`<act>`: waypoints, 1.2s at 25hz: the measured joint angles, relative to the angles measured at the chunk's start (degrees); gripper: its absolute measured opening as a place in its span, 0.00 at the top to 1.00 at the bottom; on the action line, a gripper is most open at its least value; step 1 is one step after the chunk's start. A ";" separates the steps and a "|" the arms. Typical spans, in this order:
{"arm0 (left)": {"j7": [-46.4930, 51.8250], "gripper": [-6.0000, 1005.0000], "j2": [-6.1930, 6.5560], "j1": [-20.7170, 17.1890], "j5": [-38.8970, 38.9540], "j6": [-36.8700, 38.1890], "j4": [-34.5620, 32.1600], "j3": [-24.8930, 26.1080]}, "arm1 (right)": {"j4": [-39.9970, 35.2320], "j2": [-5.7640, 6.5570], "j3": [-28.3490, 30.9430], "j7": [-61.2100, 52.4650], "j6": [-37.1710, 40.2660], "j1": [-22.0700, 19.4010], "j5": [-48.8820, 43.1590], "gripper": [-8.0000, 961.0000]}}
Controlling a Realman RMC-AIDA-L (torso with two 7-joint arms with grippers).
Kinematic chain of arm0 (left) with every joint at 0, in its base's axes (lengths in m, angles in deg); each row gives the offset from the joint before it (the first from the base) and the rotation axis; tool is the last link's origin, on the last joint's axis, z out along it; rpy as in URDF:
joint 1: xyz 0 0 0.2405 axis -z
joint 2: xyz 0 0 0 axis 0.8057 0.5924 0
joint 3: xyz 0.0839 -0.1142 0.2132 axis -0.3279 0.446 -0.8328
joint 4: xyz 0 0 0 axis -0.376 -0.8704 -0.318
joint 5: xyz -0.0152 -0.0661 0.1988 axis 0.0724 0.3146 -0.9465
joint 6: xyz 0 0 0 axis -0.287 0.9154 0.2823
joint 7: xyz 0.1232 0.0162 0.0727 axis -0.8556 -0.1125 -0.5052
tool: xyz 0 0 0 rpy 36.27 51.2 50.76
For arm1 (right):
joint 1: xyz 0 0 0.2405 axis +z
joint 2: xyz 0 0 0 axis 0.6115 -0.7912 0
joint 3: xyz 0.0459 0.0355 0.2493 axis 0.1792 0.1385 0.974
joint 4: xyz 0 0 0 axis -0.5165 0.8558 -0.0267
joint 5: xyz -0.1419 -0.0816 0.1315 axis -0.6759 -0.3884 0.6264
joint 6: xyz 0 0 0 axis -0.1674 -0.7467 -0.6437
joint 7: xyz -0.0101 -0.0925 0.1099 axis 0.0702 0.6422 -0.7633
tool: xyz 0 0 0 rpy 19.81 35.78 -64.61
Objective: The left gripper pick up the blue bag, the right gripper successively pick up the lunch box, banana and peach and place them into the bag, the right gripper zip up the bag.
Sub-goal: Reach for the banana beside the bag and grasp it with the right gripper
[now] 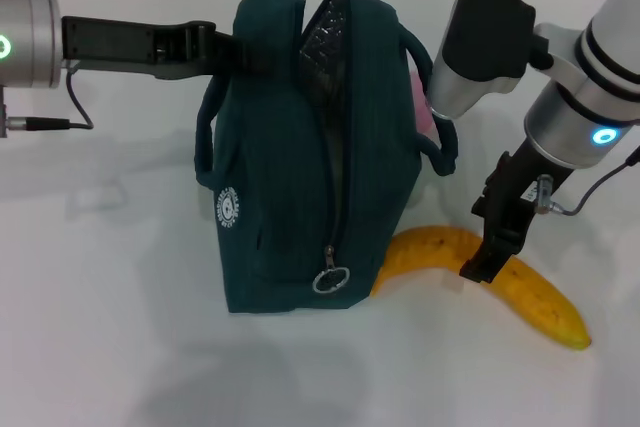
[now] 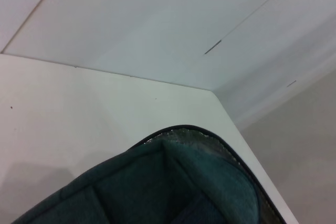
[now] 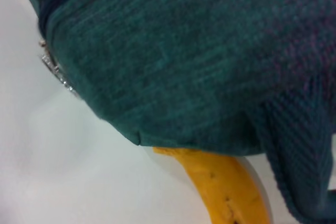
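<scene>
The blue bag stands upright in the middle of the white table, its zip open along the top and shiny lining showing. The silver ring pull hangs low on its front. My left gripper is shut on the bag's upper left edge. The banana lies on the table right of the bag, one end tucked against the bag's base. My right gripper is down at the banana's middle. A pink rounded shape, likely the peach, shows behind the bag's right side. The lunch box is out of view.
The right wrist view shows the bag's side, the ring pull and the banana beneath it. The left wrist view shows the bag's top and the table's far corner. A cable lies at far left.
</scene>
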 joint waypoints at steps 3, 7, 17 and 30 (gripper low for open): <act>-0.08 0.94 0.04 0.32 0.02 -0.04 0.49 0.00 | 1.21 0.00 -0.66 0.00 -0.33 0.65 0.17 0.12; -0.17 0.94 0.29 0.75 0.05 -0.17 1.30 0.00 | 1.44 0.00 -2.14 -0.01 -1.20 0.77 0.37 0.12; -0.40 0.94 0.36 0.86 0.22 -0.22 1.37 0.00 | 1.57 0.01 -5.24 -0.87 -2.47 0.91 0.20 0.14; -0.72 0.94 0.36 0.87 0.43 -0.23 1.37 0.05 | 2.84 0.00 -5.47 -0.88 -3.35 1.19 0.38 0.29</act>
